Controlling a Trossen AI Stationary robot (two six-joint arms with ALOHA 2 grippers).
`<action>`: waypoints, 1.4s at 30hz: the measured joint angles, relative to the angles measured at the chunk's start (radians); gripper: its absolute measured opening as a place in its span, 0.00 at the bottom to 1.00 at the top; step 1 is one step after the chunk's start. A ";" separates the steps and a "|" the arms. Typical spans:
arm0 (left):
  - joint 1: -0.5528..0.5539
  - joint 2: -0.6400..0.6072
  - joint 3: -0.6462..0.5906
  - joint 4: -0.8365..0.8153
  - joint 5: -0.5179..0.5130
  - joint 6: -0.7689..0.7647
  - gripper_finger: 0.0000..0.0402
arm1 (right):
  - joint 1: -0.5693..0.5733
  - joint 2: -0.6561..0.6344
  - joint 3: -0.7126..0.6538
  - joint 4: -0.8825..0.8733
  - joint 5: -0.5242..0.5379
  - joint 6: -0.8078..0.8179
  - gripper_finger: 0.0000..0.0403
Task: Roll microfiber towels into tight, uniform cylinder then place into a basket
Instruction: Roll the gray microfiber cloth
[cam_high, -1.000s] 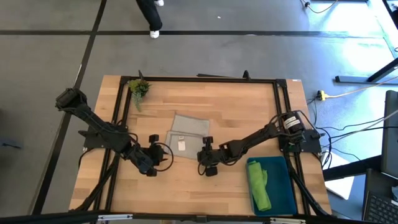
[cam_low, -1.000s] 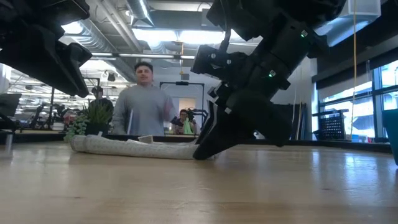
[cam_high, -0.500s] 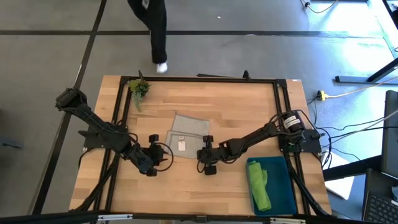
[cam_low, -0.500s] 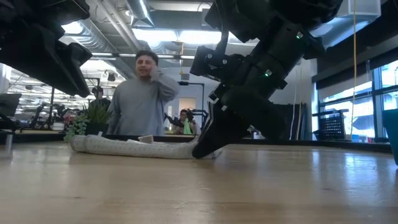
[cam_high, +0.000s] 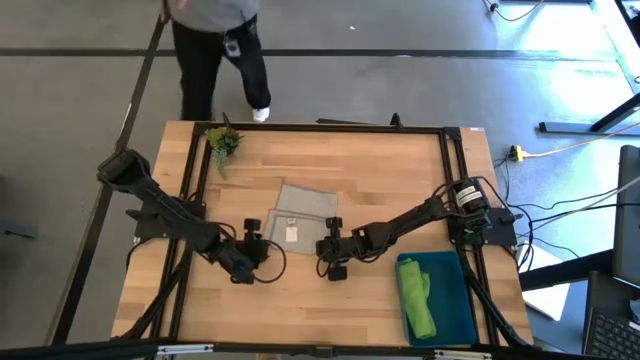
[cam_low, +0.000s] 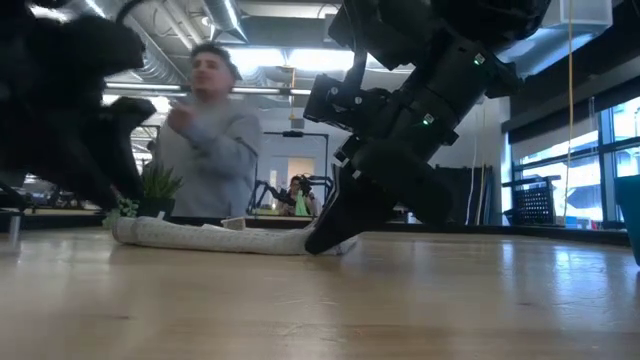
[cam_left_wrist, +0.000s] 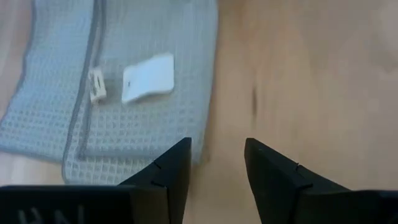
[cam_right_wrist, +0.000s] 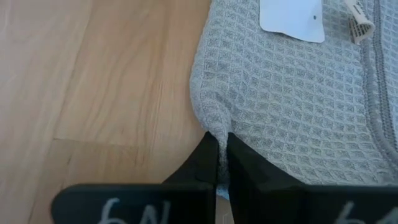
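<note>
The pale grey-beige towel lies folded flat on the table, with a white label on top. My right gripper is shut on its near right corner. My left gripper is open just off the towel's near left corner, its fingers standing over the towel's edge and the bare wood. It does not touch the towel. The lime green towel lies in the dark teal basket at the near right. My right gripper pinches the towel's near right corner between its two shut fingers. The fingers slant down from the table's near right side. The cloth bunches into a small ridge at the fingertips. The rest of the towel lies flat on the table.
A small green plant sprig lies at the far left of the table. A person stands just beyond the far edge. Bare wood lies near the front edge.
My left gripper has moved a little toward the table's right edge, closer to the towel's near left corner, and has come lower. The person has walked up to the table's far left edge. The towel and my right gripper have kept their place.
</note>
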 joint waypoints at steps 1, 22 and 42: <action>0.004 0.016 0.000 -0.002 -0.002 0.001 0.36 | 0.000 0.000 0.000 0.000 0.000 0.000 0.04; 0.067 0.168 0.003 0.009 -0.030 0.019 0.15 | 0.000 0.000 -0.001 0.006 -0.001 0.000 0.04; 0.190 0.173 0.247 -0.286 0.116 0.071 0.00 | 0.000 0.000 0.000 0.010 -0.010 0.001 0.04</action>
